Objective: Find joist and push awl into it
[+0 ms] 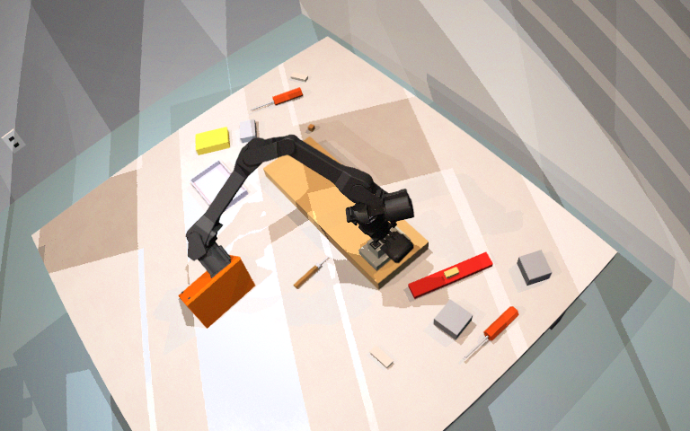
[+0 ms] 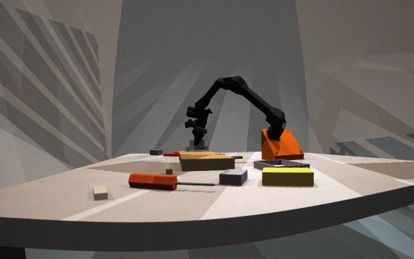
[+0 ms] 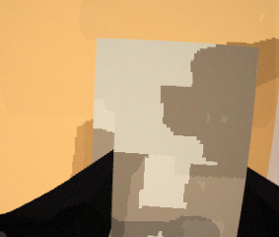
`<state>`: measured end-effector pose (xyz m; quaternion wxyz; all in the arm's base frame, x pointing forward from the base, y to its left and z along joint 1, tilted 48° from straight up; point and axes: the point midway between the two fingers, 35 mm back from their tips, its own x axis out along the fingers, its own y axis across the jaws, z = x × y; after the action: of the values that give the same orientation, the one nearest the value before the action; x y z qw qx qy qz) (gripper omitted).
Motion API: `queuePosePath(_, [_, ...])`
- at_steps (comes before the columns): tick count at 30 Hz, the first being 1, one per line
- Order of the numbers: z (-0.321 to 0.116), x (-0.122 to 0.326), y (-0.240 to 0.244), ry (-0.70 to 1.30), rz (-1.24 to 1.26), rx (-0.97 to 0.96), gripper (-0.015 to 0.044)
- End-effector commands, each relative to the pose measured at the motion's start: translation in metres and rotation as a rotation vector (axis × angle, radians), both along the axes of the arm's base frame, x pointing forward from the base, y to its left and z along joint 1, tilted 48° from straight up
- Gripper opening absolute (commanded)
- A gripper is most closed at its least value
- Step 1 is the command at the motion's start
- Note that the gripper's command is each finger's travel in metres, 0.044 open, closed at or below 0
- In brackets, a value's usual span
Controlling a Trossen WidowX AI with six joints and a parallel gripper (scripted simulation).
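My gripper [image 1: 378, 243] [image 2: 198, 144] [image 3: 171, 161] is shut on the grey stud finder [image 1: 371, 256] [image 2: 197, 148] [image 3: 139, 99]. It holds it flat over the near right end of the wooden floor panel [image 1: 331, 214] [image 2: 207, 163] [image 3: 31, 99]; its base is at or very close to the panel top, and I cannot tell if they touch. No lit indicator shows on it. The awl [image 1: 307, 276] [image 2: 239, 157], with a wooden handle, lies on the table beside the panel's long side. The low tray [image 1: 204, 172] [image 2: 260, 165] is empty, near the panel's other end. The joist is hidden.
A red level [image 1: 426, 285] and grey blocks [image 1: 453, 317] [image 1: 534, 267] lie beyond the panel's near end, with a red-handled screwdriver [image 1: 501, 322]. Near the tray are a yellow block [image 1: 212, 139] [image 2: 287, 177], a pale grey block [image 1: 247, 130] and another screwdriver [image 1: 287, 96] [image 2: 152, 182].
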<state>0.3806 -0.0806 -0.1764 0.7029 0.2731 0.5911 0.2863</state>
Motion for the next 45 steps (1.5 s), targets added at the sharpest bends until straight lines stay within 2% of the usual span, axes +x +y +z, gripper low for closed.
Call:
queuePosePath(1, [-0.003,0.000,0.001,-0.002,-0.012,0.003,0.0000])
queuePosePath(6, [-0.006,-0.001,0.006,-0.002,-0.012,0.004,0.0000])
queuePosePath(45, [0.055,-0.007,0.066,0.001,-0.012,0.010,0.0000])
